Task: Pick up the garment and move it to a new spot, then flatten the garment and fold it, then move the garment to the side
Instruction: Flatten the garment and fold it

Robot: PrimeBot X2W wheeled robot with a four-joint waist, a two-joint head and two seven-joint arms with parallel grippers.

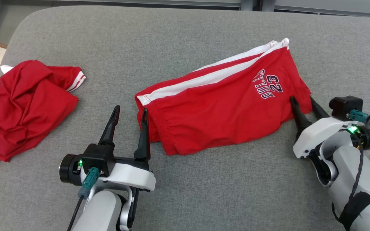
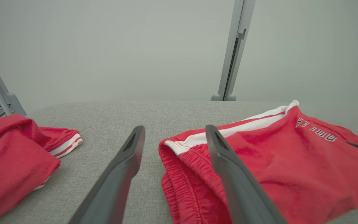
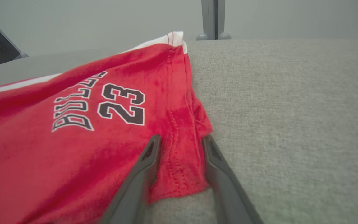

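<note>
Head view, garment: red knit shorts with white side stripes (image 1: pixel 223 106) lay flat on the grey fabric-covered table (image 1: pixel 185 38).
Head view, left gripper: the left gripper (image 1: pixel 131 109) stood at the shorts' waistband end, spread wide and holding nothing.
Head view, right gripper: the right gripper (image 1: pixel 302 98) met the shorts' opposite hem corner.
Head view, other cloth: a crumpled red garment (image 1: pixel 24 106) lay well apart from the shorts, beyond their waistband.
Left wrist view: one finger crossed the shorts' (image 2: pixel 291 161) waistband, the other stood beside it.
Right wrist view: the fingers stood apart, straddling the shorts' (image 3: pixel 73 149) hem corner below the "23" print.
</note>
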